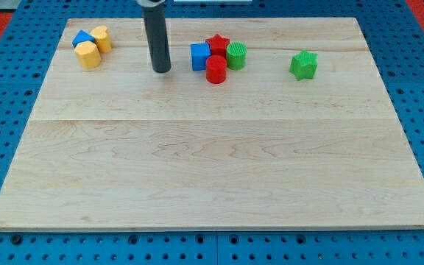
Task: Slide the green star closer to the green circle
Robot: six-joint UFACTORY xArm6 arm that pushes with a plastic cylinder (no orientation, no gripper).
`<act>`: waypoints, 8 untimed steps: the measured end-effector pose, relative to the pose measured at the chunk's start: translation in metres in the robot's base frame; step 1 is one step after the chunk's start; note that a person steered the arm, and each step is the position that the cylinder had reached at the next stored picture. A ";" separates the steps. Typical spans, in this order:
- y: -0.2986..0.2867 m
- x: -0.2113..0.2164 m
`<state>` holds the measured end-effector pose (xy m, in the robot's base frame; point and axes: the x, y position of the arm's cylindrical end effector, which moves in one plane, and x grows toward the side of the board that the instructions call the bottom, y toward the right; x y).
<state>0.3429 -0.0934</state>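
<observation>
- Rod observed upright, entering from the view's top; my tip [161, 71] rested on the wooden board [212, 169], touching no block and holding nothing.
- Nearest block, the blue cube [199, 57], lay at about 3 o'clock from my tip, close but apart.
- Blue cube, red star [217, 45], red cylinder [216, 70] and green circle [236, 55] formed one tight cluster.
- Green star [303, 65] stood alone at 3 o'clock from the green circle, clearly apart; its ribbed surface was visible.
- Two yellow blocks [88, 54] and a small blue block [82, 37] huddled at 9 o'clock from my tip, well apart.
- Board showed pale grain, set on blue pegboard [6, 250].
</observation>
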 end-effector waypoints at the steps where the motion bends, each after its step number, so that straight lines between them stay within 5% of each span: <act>1: 0.035 0.046; 5: 0.345 0.045; 7: 0.337 -0.029; 8: 0.272 -0.026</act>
<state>0.3172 0.1790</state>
